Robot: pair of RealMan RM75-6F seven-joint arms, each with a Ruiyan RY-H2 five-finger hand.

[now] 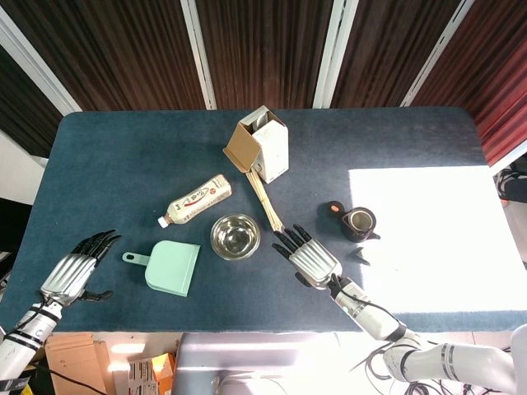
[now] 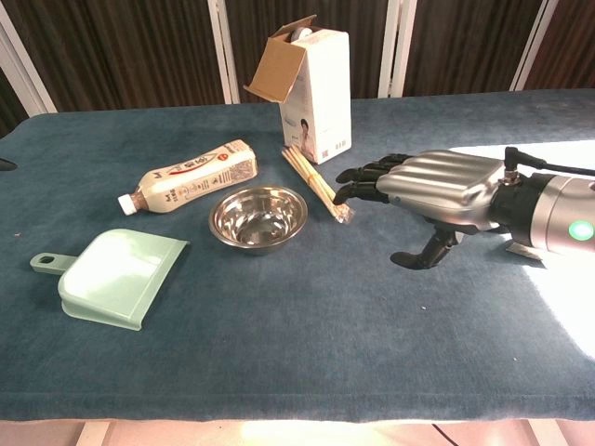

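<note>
My right hand [image 1: 309, 257] [image 2: 429, 190] hovers flat and open over the blue table, fingers spread, its fingertips close to the near end of a bundle of wooden chopsticks [image 1: 265, 202] [image 2: 316, 183]. Just left of it stands an empty steel bowl [image 1: 235, 235] [image 2: 258, 216]. My left hand [image 1: 76, 271] hovers open near the table's front left corner, holding nothing, seen only in the head view. A mint-green dustpan [image 1: 170, 267] [image 2: 112, 276] lies to the right of it.
A bottle [image 1: 196, 200] [image 2: 188, 177] lies on its side behind the dustpan. An open white carton [image 1: 262, 146] [image 2: 314, 84] stands at the back. A dark teapot [image 1: 360, 222] with its lid [image 1: 331, 209] beside it sits right of the chopsticks. Sunlight falls on the table's right part [image 1: 428, 239].
</note>
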